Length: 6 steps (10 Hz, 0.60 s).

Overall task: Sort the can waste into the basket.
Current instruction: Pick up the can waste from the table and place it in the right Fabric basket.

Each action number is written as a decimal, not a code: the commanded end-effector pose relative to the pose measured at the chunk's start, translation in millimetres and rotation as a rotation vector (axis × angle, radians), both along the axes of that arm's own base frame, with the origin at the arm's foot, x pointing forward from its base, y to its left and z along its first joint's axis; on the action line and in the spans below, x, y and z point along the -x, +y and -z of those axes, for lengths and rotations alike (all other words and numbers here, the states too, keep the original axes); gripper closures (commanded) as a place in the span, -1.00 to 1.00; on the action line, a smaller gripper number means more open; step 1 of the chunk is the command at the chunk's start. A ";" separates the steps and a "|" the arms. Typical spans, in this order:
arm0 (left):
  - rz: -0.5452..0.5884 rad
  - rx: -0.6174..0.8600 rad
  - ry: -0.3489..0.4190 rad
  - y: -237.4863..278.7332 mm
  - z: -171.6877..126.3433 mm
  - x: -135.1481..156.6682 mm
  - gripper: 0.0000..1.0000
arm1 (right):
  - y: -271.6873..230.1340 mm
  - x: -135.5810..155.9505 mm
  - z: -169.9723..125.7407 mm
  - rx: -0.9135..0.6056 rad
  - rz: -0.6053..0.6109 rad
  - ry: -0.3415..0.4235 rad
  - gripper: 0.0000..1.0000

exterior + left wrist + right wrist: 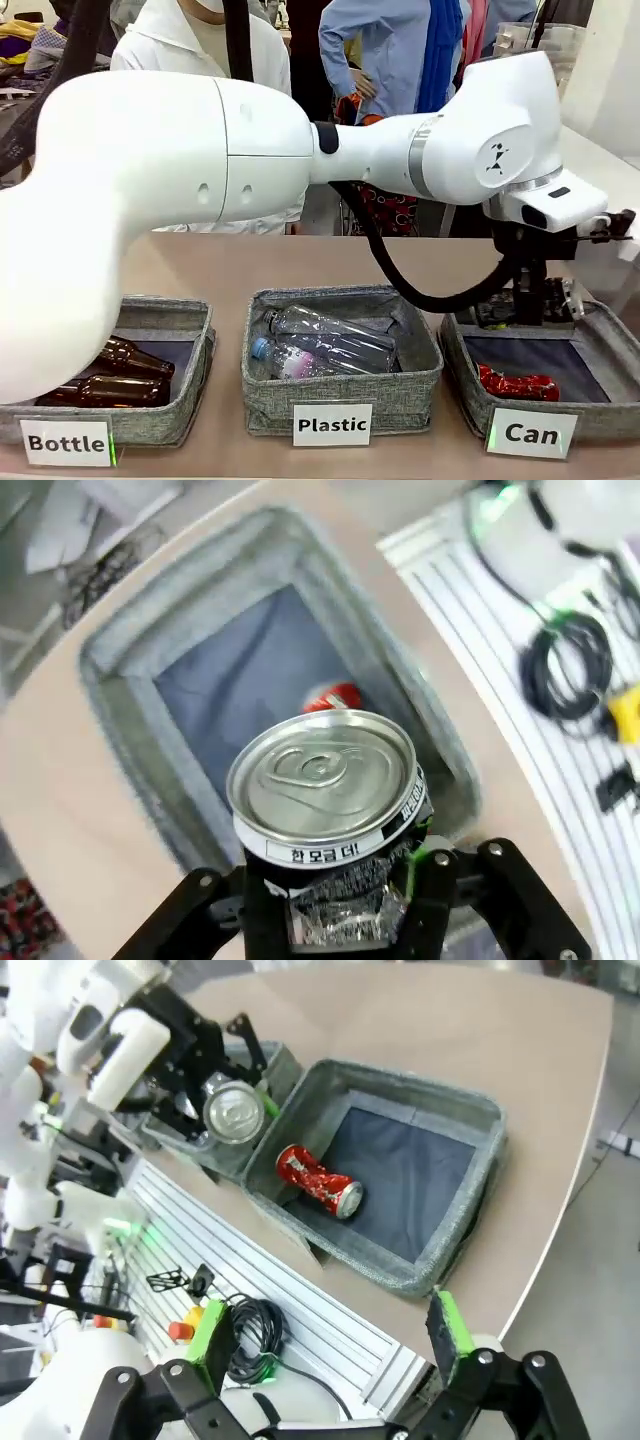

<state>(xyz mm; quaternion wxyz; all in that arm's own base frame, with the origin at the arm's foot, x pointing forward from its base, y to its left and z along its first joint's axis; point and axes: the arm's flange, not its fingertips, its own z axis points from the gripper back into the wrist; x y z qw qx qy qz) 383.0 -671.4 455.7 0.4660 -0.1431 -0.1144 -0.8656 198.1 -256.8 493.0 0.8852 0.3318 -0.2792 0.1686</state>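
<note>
Across beige table (300,262), three grey labelled baskets (342,361).

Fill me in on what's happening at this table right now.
The robot is sorting cans. Its left arm has reached across to the Can basket, and the left gripper has the black can between its fingers above the basket's rim; whether it is gripped or just released is unclear. The crushed red can already lies inside. The right gripper hangs open and empty above. Brown glass bottles and clear plastic bottles sit in their own baskets.
</note>
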 end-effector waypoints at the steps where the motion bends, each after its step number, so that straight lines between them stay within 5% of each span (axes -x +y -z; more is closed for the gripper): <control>1: 0.081 0.002 -0.071 -20.1 -14.7 -10.0 -0.84 | 1.7 -1.5 -1.7 -0.018 0.012 0.006 -1.00; 6: 0.123 0.134 -0.110 -16.1 -20.1 -5.8 -1.00 | 1.7 -1.5 -1.7 -0.018 0.012 0.006 -1.00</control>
